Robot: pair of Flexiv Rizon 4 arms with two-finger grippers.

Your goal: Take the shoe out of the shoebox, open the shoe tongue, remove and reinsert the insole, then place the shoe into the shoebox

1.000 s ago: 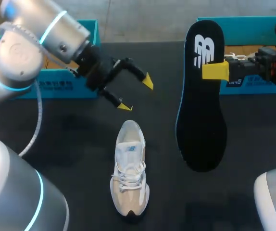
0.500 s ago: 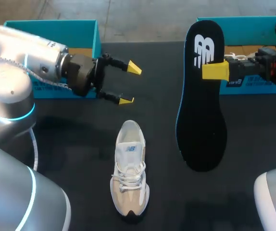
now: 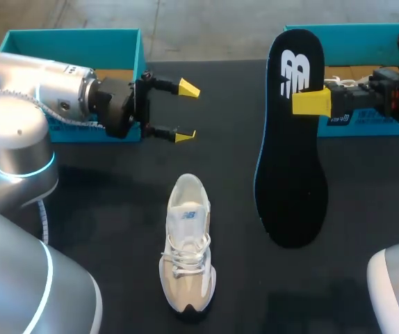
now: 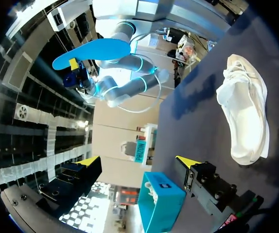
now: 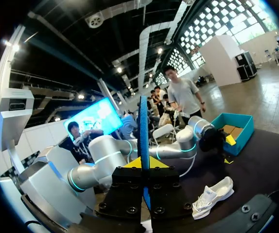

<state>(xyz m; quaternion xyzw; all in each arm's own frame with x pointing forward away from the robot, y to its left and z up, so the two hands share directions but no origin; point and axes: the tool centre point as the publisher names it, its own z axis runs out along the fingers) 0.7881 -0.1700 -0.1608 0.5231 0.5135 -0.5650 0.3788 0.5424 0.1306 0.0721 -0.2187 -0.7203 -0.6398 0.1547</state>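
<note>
Currently: insole is out of the shoe; reinsertion is judged to be the step in hand.

Right gripper (image 3: pixel 305 102) is clamped on the far end of the black insole (image 3: pixel 293 181), holding it clear of the table (image 3: pixel 234 90), right of the white sneaker (image 3: pixel 188 257). The sneaker lies near-centre, toe toward the near edge. Left gripper (image 3: pixel 185 111) is wide open and empty, far of the sneaker, beside the left shoebox (image 3: pixel 102 42). Next move likely requires steadying the sneaker and aligning the insole with its opening.

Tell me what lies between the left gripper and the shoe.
Nothing lies there. In the head view, only bare black table stretches between the open left gripper and the white shoe.
</note>
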